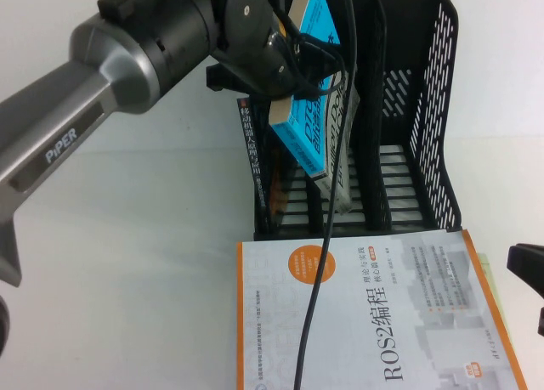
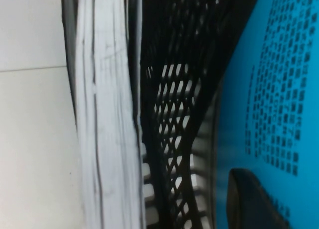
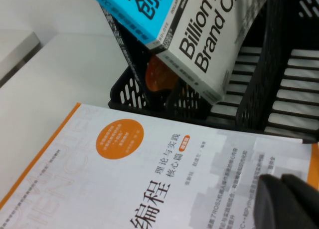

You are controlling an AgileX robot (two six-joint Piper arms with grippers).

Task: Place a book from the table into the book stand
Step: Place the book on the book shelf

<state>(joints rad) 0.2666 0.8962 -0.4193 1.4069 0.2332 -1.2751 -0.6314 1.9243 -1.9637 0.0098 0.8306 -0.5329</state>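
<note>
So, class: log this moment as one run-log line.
left pincer: shut on DTC book | book: tilted, lower corner in black book stand | right pincer: parked over ROS2 book

Blue-and-grey book (image 1: 316,110), black perforated book stand (image 1: 425,152), white table (image 1: 127,262)

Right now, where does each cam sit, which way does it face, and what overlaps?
High: raised on the robot's side, angled down at the white table; left arm and left claw gripping the blue-and-grey DTC book over the black slotted book stand.
Left wrist: tight against that book's blue cover and the stand's mesh; dark finger pad.
Right wrist: low over the white orange-bordered ROS2 book, facing the stand; right claw at frame edge.
Shared: DTC book and stand.
</note>
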